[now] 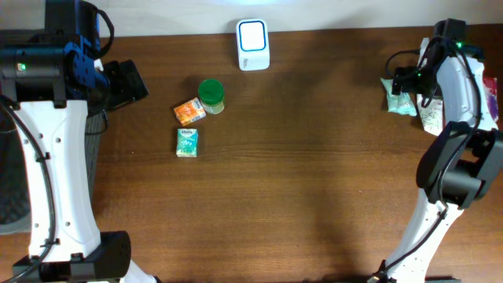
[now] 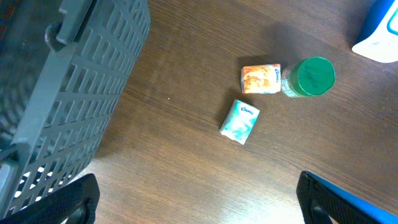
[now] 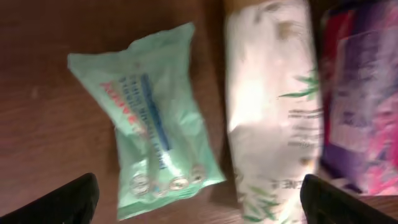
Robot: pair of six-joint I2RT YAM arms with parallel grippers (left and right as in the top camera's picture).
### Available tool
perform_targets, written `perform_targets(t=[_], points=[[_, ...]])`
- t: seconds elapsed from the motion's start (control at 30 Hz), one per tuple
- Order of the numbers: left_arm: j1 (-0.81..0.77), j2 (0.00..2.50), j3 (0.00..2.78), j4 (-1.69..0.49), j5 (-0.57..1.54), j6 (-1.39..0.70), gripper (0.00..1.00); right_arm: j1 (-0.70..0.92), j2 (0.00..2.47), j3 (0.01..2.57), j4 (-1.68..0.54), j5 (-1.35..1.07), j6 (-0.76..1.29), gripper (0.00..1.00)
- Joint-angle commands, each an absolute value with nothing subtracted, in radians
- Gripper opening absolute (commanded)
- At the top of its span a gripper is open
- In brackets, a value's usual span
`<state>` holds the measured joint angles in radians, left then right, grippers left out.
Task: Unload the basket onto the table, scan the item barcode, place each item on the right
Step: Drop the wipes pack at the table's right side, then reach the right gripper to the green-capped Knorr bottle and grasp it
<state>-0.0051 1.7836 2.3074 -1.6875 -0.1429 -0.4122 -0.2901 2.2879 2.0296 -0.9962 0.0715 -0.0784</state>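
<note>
Grippers: right gripper [image 3: 205, 204] wide, empty, left gripper [image 2: 199, 202] wide | green packet [image 3: 149, 118] flat directly beneath right gripper, white pack [image 3: 270, 106] beside it | dark wooden counter [image 1: 314, 173], scanner [image 1: 253, 45] well off leftward | right arm [image 1: 460, 90] reaching far, wrist facing down

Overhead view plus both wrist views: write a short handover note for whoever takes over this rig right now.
Left gripper: open, empty, above the table beside the grey basket.
Right gripper: open, empty, over the green wipes pack, which lies beside a white pack and a purple pack at the table's right edge.
Scanner: far edge, centre.
Green-lidded jar, orange packet and tissue pack: grouped left of centre.
Done: cannot tell which items were scanned.
Left: nothing is held; pick an item and present its barcode.
</note>
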Motion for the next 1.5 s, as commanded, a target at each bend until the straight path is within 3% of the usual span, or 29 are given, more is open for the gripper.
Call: perform_targets(t=[0.0, 0.1, 0.13, 0.33, 0.53, 0.73, 0.87, 1.0, 1.2, 1.47], points=[[-0.003, 1.769, 2.310, -1.688, -0.147, -0.418, 0.99, -0.223, 2.215, 2.037, -1.017, -0.081, -0.062, 0.99], [-0.003, 1.769, 2.310, -1.688, -0.147, -0.418, 0.99, -0.089, 2.138, 2.037, -1.109, -0.569, -0.062, 0.99], [-0.003, 1.769, 2.310, -1.688, -0.147, -0.418, 0.99, -0.041, 2.143, 2.029, -1.135, -0.631, -0.062, 0.99], [-0.003, 1.769, 2.310, -1.688, -0.147, -0.418, 0.99, 0.247, 2.149, 2.000, -1.127, -0.634, -0.063, 0.99], [-0.003, 1.769, 2.310, -1.688, -0.147, -0.418, 0.99, 0.433, 2.149, 2.000, -0.778, -0.548, -0.062, 0.99], [-0.003, 1.769, 2.310, -1.688, -0.147, -0.418, 0.99, 0.452, 2.180, 2.000, -0.575, -0.468, -0.060, 0.99], [-0.003, 1.769, 2.310, -1.688, -0.147, -0.418, 0.99, 0.473, 2.288, 2.000, -0.334, -0.403, 0.462, 0.99], [-0.003, 1.769, 2.310, -1.688, -0.147, -0.418, 0.99, 0.495, 2.296, 2.000, -0.333, -0.403, 0.498, 0.99], [-0.003, 1.769, 2.310, -1.688, -0.147, -0.418, 0.99, 0.524, 2.297, 2.008, -0.480, -0.252, 0.374, 0.98], [-0.003, 1.769, 2.310, -1.688, -0.147, -0.418, 0.99, 0.660, 2.380, 2.007, -0.304, 0.170, 0.305, 0.99]])
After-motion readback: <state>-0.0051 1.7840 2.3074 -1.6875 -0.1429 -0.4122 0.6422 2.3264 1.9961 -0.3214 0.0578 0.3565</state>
